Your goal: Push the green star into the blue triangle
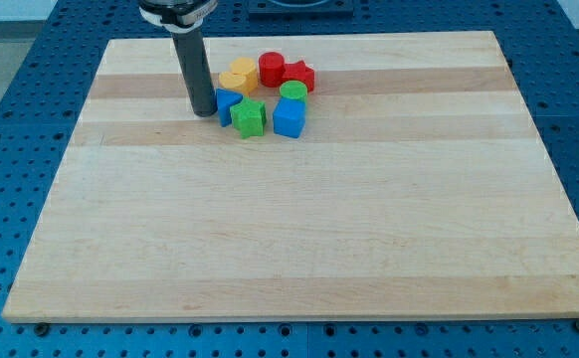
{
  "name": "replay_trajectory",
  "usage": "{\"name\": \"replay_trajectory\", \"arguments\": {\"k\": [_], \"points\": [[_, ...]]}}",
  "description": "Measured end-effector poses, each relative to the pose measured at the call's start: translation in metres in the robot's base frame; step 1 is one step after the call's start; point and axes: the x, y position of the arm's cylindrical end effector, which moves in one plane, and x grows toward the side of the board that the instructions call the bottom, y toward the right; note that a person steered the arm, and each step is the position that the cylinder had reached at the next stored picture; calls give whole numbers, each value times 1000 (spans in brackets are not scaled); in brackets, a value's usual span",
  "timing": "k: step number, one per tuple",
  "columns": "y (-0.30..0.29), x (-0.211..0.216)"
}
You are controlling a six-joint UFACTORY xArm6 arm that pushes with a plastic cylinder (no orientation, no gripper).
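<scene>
The green star (252,117) lies on the wooden board (299,249) near the view's top, touching the right side of the blue triangle (227,103). My tip (204,111) rests on the board just left of the blue triangle, touching or nearly touching it. The rod rises straight up from there to the arm at the view's top edge.
A blue cube (289,117) sits right of the green star. A green round block (292,91) is behind it. A yellow block (238,75) and two red blocks (273,68) (298,74) lie further toward the top. Blue perforated table surrounds the board.
</scene>
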Motion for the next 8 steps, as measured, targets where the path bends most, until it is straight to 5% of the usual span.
{"name": "replay_trajectory", "arguments": {"k": [2,4,5,8], "points": [[2,-9],[-40,70],[-12,93],[64,59]]}}
